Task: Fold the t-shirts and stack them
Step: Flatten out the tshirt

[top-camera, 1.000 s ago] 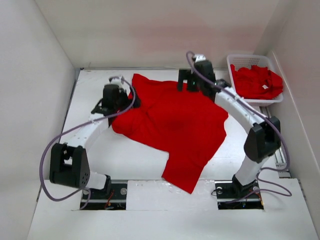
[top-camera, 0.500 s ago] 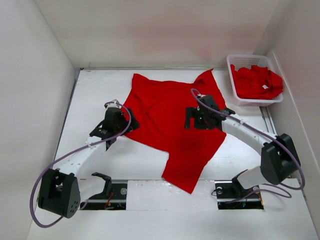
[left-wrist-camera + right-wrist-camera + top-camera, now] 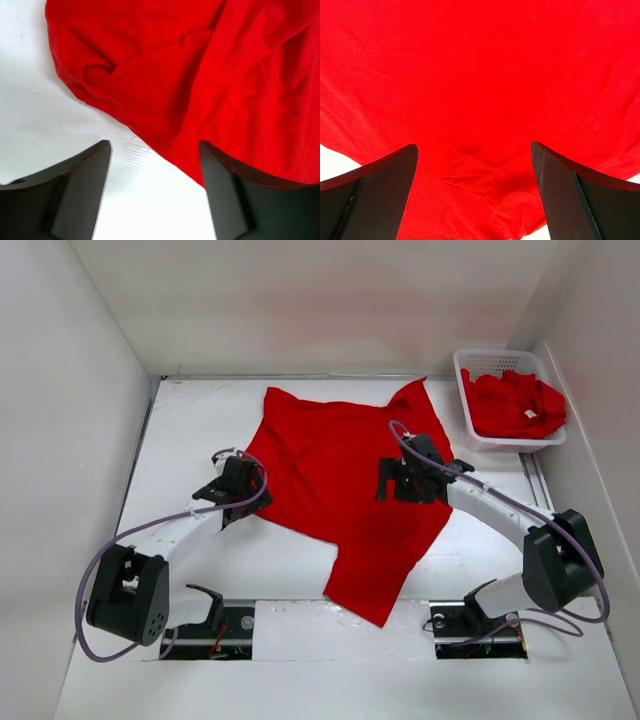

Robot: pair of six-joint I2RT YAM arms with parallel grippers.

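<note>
A wrinkled red shirt (image 3: 340, 480) lies spread across the middle of a white table (image 3: 190, 430), with 1 corner reaching toward the lower centre. At centre left, the left gripper (image 3: 155, 147) sits at the shirt's left edge, fingers spread wide and gripping nothing. At centre right, the right gripper (image 3: 474, 146) sits over the cloth, fingers also wide apart and empty. In the upper right, a white basket (image 3: 497, 353) holds more crumpled red shirts (image 3: 512, 405), 1 showing a white tag (image 3: 531, 413).

T-shirt (image 3: 225, 75) cut off by both wrist views' edges; number of shirts (image 3: 512, 403) bunched in basket (image 3: 497, 361) unclear.
</note>
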